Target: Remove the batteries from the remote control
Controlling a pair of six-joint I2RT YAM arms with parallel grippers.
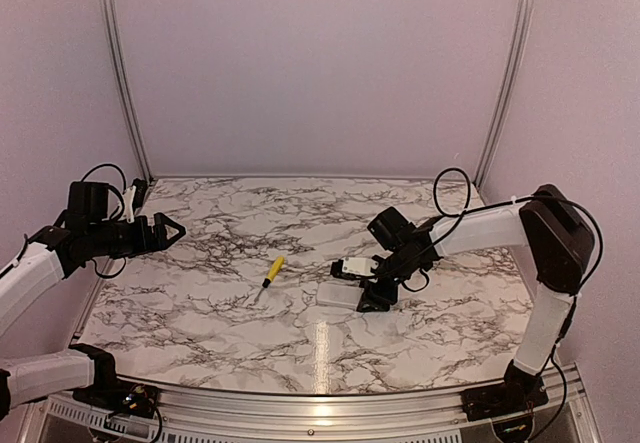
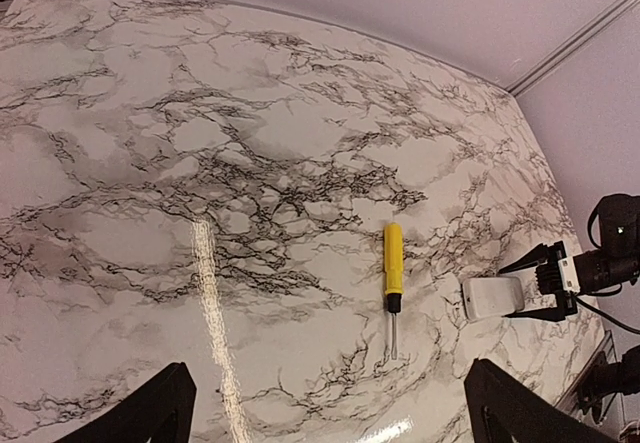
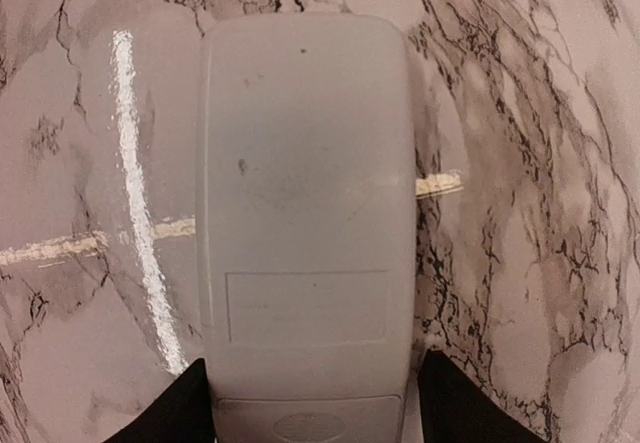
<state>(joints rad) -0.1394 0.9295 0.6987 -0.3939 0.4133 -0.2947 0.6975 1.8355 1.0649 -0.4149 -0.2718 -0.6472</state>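
Remote [image 3: 305, 193]: white, lying back side up on the table [image 2: 200, 113]; battery cover [image 3: 307, 306] shut, batteries hidden inside.
Right gripper [image 3: 312, 403]: jaws pressed against both long edges at the remote's cover end, likely steadying it for opening.
Left gripper [image 2: 330, 408]: jaws wide apart, holding nothing, hovering well off to the left, free to assist.
Screwdriver [image 2: 393, 263]: yellow handle, lying near the remote, untouched.

Right wrist camera sits close above remote control [image 3: 305, 233].
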